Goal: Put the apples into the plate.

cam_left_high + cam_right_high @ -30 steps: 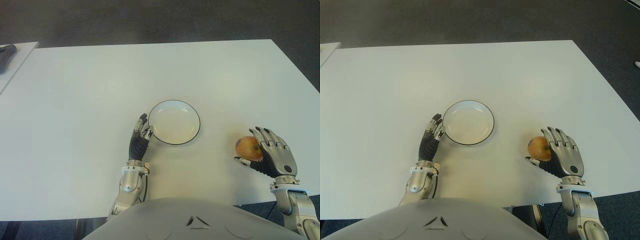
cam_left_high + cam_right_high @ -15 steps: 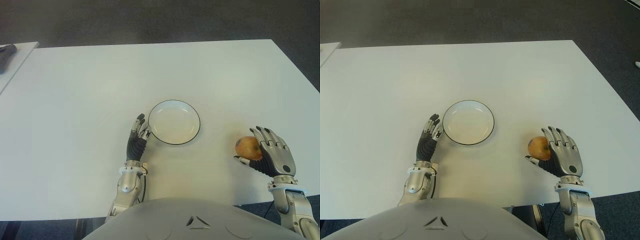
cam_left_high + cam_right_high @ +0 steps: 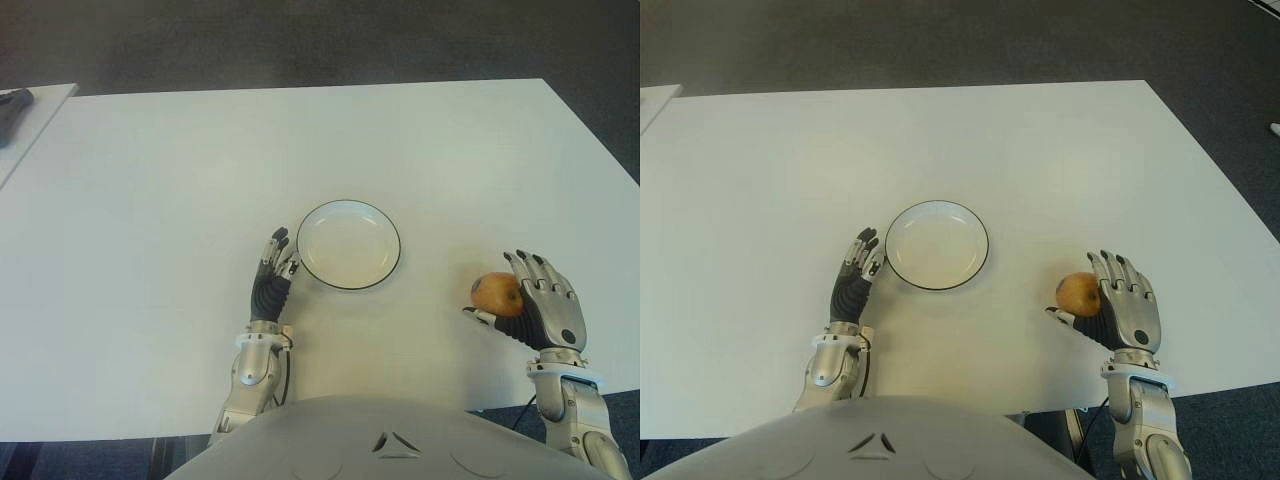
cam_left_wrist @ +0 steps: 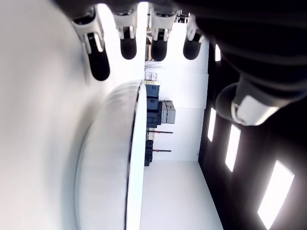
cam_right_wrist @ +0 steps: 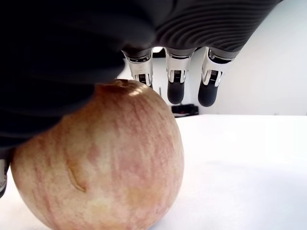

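My right hand [image 3: 540, 310] cups the apple [image 3: 496, 294] on the white table [image 3: 150, 180], palm against the fruit's right side, thumb hooked under its near edge and fingers [image 5: 175, 79] extended past its top, not yet clamped around it. The apple sits well right of the empty plate [image 3: 349, 245]. My left hand [image 3: 272, 285] shows just left of the plate's near rim, fingers relaxed and straight, holding nothing.

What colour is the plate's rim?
The white plate has a thin dark rim, clearest in the left eye view.
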Controlling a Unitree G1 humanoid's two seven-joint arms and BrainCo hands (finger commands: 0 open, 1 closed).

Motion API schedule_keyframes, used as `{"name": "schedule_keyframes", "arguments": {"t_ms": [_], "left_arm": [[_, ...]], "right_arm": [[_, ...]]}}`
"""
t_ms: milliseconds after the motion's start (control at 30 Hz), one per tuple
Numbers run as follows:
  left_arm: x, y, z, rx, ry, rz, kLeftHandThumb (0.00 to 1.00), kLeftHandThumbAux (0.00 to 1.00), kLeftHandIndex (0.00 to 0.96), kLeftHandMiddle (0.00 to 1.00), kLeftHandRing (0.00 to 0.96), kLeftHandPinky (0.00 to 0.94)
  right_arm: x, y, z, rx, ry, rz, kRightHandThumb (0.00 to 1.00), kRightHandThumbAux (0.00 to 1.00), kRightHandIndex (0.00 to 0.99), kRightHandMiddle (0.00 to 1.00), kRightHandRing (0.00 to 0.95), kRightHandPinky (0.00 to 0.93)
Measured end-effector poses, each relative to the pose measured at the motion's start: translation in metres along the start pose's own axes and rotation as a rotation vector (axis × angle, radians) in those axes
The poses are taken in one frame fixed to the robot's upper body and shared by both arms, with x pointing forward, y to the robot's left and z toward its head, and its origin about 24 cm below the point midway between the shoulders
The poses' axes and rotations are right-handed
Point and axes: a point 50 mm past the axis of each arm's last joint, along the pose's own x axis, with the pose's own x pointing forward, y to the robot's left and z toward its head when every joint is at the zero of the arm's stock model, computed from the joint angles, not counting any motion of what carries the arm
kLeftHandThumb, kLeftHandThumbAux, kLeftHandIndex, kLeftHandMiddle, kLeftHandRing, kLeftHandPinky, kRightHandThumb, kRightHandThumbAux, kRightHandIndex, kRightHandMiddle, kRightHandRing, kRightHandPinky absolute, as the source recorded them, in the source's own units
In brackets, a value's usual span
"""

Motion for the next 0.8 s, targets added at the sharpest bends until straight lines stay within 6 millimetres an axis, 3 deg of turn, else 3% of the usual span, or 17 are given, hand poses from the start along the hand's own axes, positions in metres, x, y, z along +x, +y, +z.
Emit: {"name": "schedule_keyframes", "arguments": {"t_ms": [800], "left_arm": [[-0.0072, 0.0044, 0.0020, -0.012, 0.013, 0.030, 0.000, 0.441, 0.000, 0.000, 0.000, 0.000]], "right_arm": [[0.0050, 0.0007, 0.0035, 0.041, 0.056, -0.067, 0.402, 0.438, 0.068, 0.101, 0.063, 0.012]]}}
